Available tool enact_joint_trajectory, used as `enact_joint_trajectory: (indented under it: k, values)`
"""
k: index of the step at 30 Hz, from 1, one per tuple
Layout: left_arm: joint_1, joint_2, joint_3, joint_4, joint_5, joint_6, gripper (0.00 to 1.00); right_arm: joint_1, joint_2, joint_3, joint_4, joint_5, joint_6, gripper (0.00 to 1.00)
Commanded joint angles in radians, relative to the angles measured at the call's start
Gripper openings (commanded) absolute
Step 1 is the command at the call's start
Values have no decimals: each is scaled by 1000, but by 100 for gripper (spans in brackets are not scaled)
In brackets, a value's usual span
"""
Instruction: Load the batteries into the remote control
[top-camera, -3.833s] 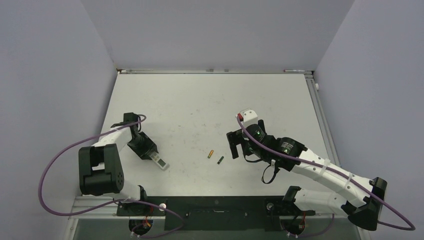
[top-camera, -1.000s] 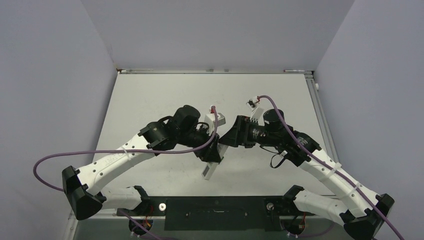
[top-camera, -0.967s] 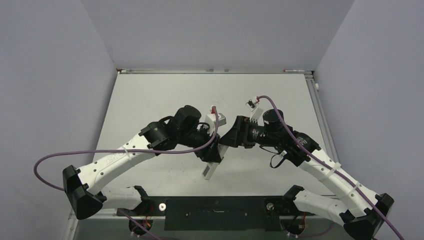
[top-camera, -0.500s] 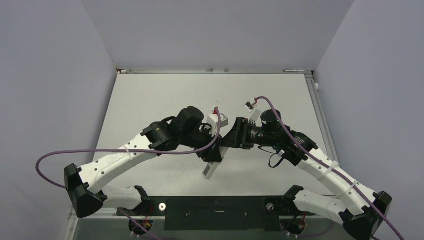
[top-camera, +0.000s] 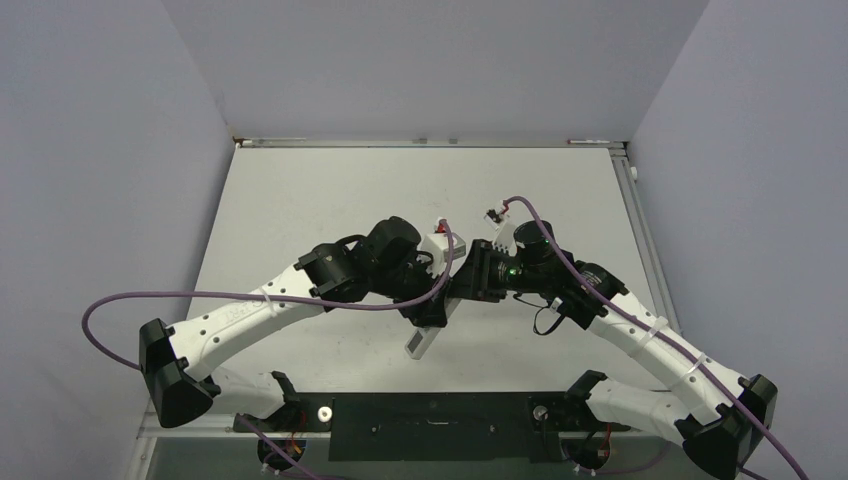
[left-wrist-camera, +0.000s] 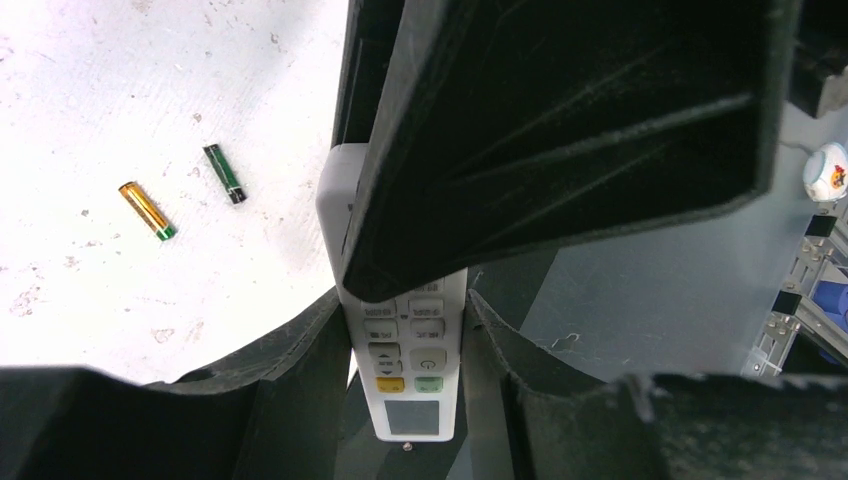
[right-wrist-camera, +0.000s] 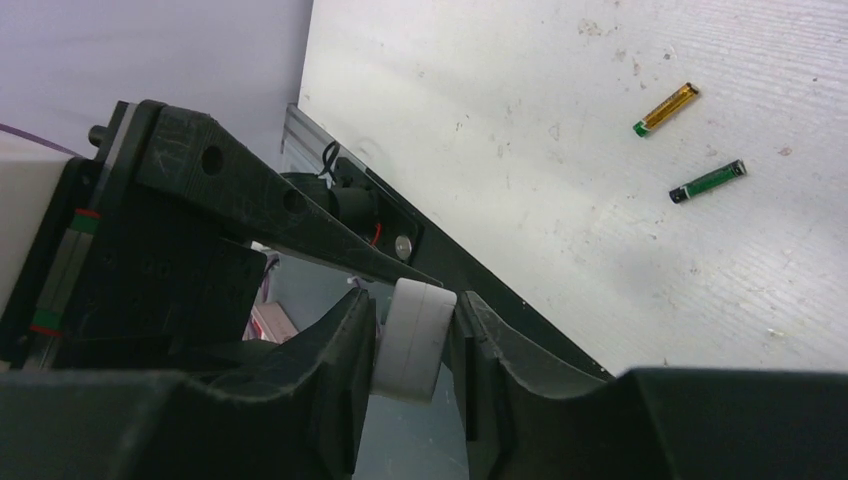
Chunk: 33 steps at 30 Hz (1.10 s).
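The white remote control (top-camera: 420, 340) hangs above the table's near middle, button face (left-wrist-camera: 410, 385) toward the left wrist camera. My left gripper (top-camera: 432, 308) is shut on its long sides (left-wrist-camera: 405, 340). My right gripper (top-camera: 458, 290) comes from the right, and its jaws (right-wrist-camera: 415, 310) press on both faces of the remote's end (right-wrist-camera: 412, 345). One black right finger (left-wrist-camera: 560, 130) covers the remote's upper half in the left wrist view. The batteries lie loose on the table, a gold one (left-wrist-camera: 147, 210) (right-wrist-camera: 665, 108) and a dark green one (left-wrist-camera: 225, 173) (right-wrist-camera: 708, 182). In the top view the arms hide them.
The white table (top-camera: 330, 200) is enclosed by grey walls on three sides. A black mounting rail (top-camera: 430, 415) runs along its near edge, just below the held remote. Purple cables (top-camera: 250, 298) loop off both arms.
The right jaws have narrowed onto the remote's end. Both wrists have drawn much closer together over the table's middle. The left gripper's hold is unchanged.
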<state>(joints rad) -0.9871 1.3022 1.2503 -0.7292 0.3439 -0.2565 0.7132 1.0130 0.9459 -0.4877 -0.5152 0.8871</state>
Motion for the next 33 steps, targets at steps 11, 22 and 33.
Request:
enact_joint_trajectory:
  k: [11,22,33]
  values:
    - [-15,4,66,19,-83,8,29,1,-10,-8,-30,-3,4,8]
    - [3,-56,-16,94,-94,-40,74,-29,-51,10,-41,41,5,8]
    - [233,-187,-171,310,157,-194,90,-158,-102,72,-137,38,-78,8]
